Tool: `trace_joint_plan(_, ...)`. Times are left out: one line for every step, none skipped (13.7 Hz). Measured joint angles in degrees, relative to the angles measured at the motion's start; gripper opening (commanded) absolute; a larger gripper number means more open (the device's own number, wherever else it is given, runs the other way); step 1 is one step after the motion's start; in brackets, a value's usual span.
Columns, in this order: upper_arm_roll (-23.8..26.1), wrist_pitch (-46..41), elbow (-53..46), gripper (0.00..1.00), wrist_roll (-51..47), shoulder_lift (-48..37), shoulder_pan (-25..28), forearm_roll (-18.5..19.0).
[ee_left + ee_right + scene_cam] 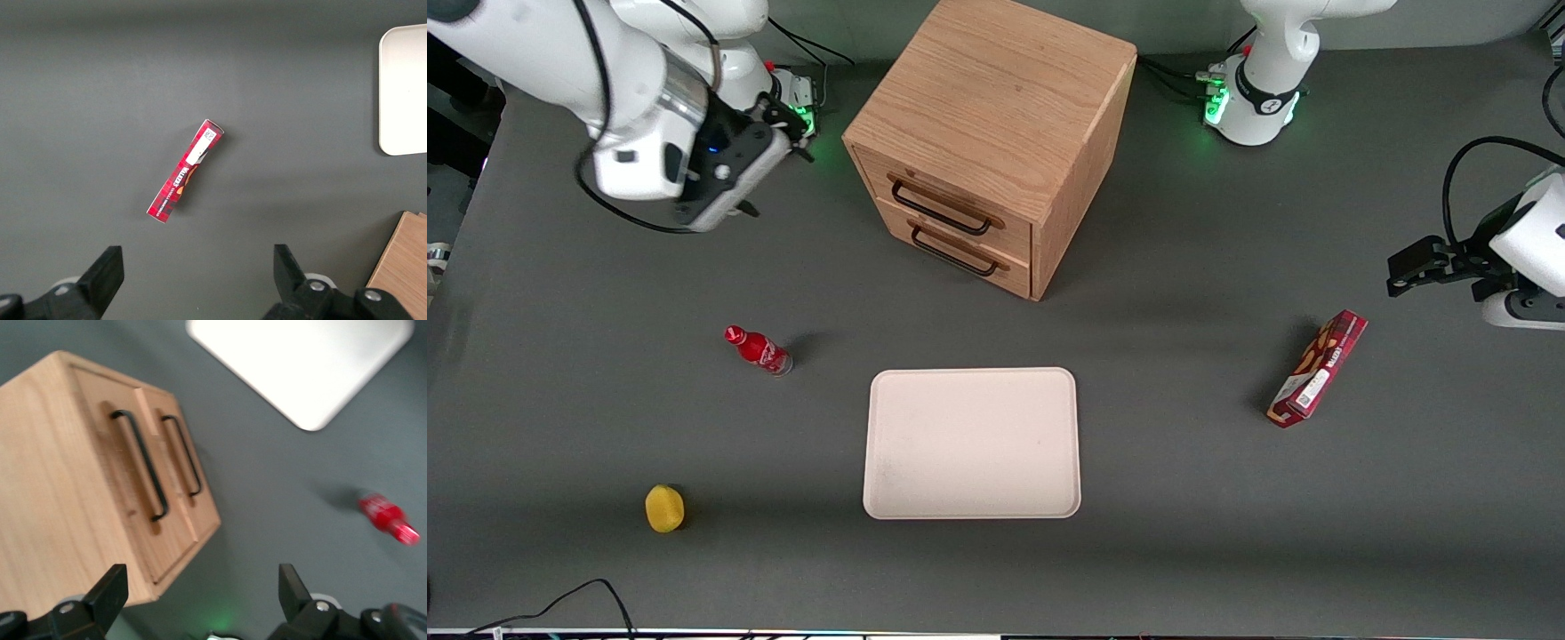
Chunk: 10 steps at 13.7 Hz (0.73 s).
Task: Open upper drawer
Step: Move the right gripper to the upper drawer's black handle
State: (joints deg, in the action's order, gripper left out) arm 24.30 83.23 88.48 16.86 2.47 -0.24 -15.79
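Above the surface, gripper (740,206) jaws apart, well clear of upper drawer (951,206), whose handle (941,210) lies crosswise, toward parked arm.

No text can be read clearly anywhere. The red snack box (1317,368) carries white lettering and a small code label, both illegible. The red bottle (759,350) has an illegible white script logo.

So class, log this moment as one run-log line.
task: open upper drawer | upper drawer: shut, handle untouched | gripper: open, empty, in the air beside the cabinet, toward the working arm's end | contact: none
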Motion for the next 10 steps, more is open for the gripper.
trace_joint_plan(0.3, 0.0, -0.1, 1.00, 0.9, 1.7, 0.0, -1.7)
trace_joint_plan(0.9, 0.1, -0.1, 1.00, 1.7, 3.6, 0.0, -2.5)
trace_joint_plan(2.0, 0.5, -0.1, 1.00, 2.2, 5.7, 0.0, -2.8)
trace_joint_plan(3.4, 1.6, -0.1, 1.00, 2.2, 7.7, 0.1, -2.9)
trace_joint_plan(4.6, 2.7, -0.1, 1.00, 2.2, 9.7, 0.3, -2.9)
trace_joint_plan(5.4, 3.7, 0.0, 1.00, 2.2, 11.6, 0.5, -2.9)
trace_joint_plan(6.0, 4.8, 0.0, 1.00, 2.2, 13.4, 0.8, -2.9)
trace_joint_plan(6.3, 6.1, 0.2, 1.00, 2.2, 14.8, 1.1, -2.9)
trace_joint_plan(6.6, 7.9, 1.0, 1.00, 2.2, 15.9, 1.2, -2.9)
trace_joint_plan(7.0, 9.9, 2.2, 1.00, 2.2, 16.5, 1.3, -2.9)
